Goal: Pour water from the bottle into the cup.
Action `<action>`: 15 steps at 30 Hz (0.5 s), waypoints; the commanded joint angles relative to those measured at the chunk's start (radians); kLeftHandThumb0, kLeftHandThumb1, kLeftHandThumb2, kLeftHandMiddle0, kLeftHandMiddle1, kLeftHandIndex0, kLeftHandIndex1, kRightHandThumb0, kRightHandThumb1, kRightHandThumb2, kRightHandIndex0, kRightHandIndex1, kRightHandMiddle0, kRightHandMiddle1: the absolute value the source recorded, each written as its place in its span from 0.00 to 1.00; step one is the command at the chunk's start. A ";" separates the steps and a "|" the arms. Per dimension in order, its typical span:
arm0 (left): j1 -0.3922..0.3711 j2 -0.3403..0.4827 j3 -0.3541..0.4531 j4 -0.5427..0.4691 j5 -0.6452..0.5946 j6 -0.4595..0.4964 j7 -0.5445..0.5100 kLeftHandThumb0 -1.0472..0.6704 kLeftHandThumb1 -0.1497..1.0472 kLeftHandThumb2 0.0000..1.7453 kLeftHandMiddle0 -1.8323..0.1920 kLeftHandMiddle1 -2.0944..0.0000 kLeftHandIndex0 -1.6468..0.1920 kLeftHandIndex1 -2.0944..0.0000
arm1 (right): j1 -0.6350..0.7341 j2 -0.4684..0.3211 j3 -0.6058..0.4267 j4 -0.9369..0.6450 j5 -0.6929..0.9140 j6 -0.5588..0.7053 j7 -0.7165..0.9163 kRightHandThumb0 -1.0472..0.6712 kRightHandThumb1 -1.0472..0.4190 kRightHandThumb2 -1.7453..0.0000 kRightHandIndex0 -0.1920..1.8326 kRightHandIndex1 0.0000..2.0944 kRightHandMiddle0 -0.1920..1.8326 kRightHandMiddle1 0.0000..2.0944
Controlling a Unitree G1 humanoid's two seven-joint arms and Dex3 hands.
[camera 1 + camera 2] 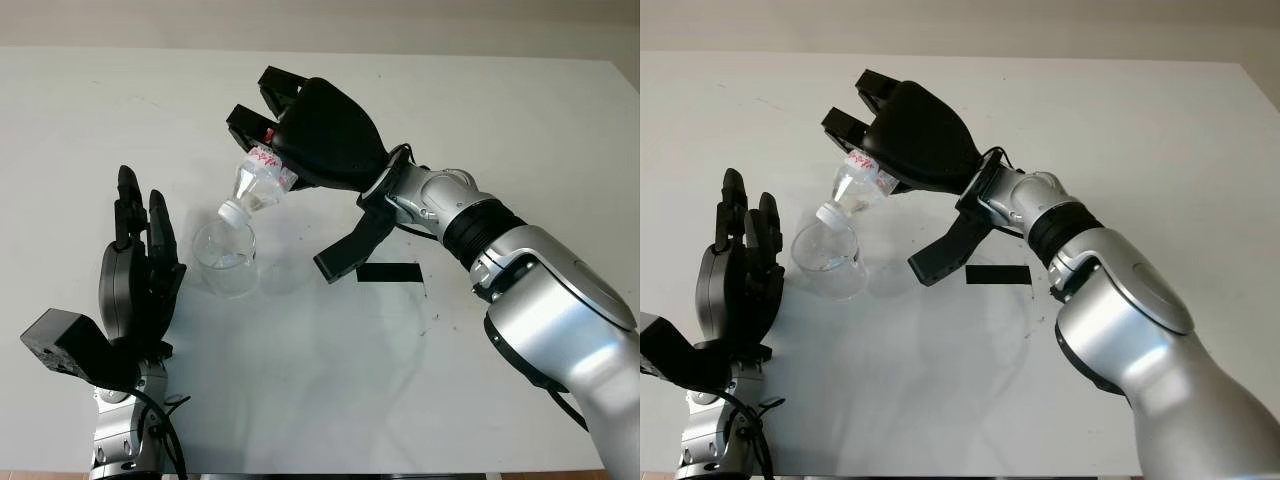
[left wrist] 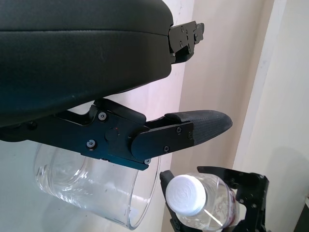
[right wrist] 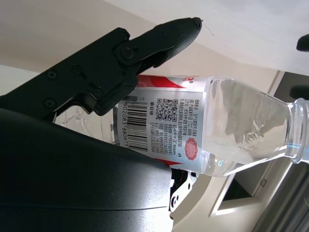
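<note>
In the left eye view, the right hand (image 1: 300, 135) is clamped around a clear plastic bottle (image 1: 258, 182) and holds it above the white table (image 1: 480, 110), tilted with the neck pointing down and away from the palm. The white cap (image 1: 231, 211) is on the neck, and it sits just over the rim of the clear cup (image 1: 226, 257), which stands on the table directly below the bottle's mouth. The left hand (image 1: 140, 270) is open and is held about level just beside the cup, on the side away from the right hand; I cannot tell if it touches the cup. A black strip of tape (image 1: 389, 272) lies on the table under the right forearm, near the camera on the right wrist. In the right eye view the scene is the same: the bottle (image 1: 855, 185) hangs from the right hand (image 1: 902, 130) with its cap over the cup (image 1: 828, 260), and the left hand (image 1: 738, 275) is next to the cup. In the left wrist view, the black shell and one finger (image 2: 193, 128) of the left hand reach across the cup (image 2: 87, 186), which is very close to the palm, and beyond the cup's rim the capped bottle (image 2: 205, 203) is seen end-on, with the fingers of the other hand around it. In the right wrist view, the bottle (image 3: 203, 128) lies against the palm of the right hand, one finger (image 3: 140, 53) is pressed over its label with barcode, and the clear shoulder and neck stick out past the fingers.
</note>
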 commanded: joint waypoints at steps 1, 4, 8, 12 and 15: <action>0.012 -0.012 -0.002 0.023 -0.001 -0.009 -0.001 0.20 1.00 0.34 0.98 0.97 1.00 0.99 | -0.034 -0.003 -0.003 -0.013 0.010 -0.018 -0.010 0.33 0.00 0.90 0.71 1.00 0.41 1.00; 0.010 -0.010 -0.001 0.023 -0.002 -0.006 -0.004 0.20 1.00 0.34 0.98 0.97 1.00 1.00 | -0.033 -0.005 -0.003 -0.015 0.013 -0.029 -0.017 0.33 0.00 0.90 0.71 1.00 0.39 1.00; 0.008 -0.008 0.001 0.027 -0.007 -0.008 -0.011 0.21 1.00 0.34 0.99 0.98 1.00 1.00 | -0.030 -0.001 -0.001 -0.013 0.007 -0.019 -0.069 0.33 0.00 0.92 0.70 1.00 0.41 1.00; 0.007 -0.007 0.001 0.027 -0.002 -0.005 -0.006 0.20 1.00 0.34 0.98 0.97 1.00 1.00 | -0.020 0.000 -0.023 -0.008 0.039 -0.031 -0.069 0.33 0.00 0.89 0.71 1.00 0.47 1.00; 0.007 -0.010 0.000 0.029 0.000 -0.010 -0.005 0.20 1.00 0.34 0.98 0.97 1.00 1.00 | 0.024 0.006 -0.135 -0.004 0.219 -0.169 0.077 0.35 0.00 0.85 0.70 1.00 0.51 1.00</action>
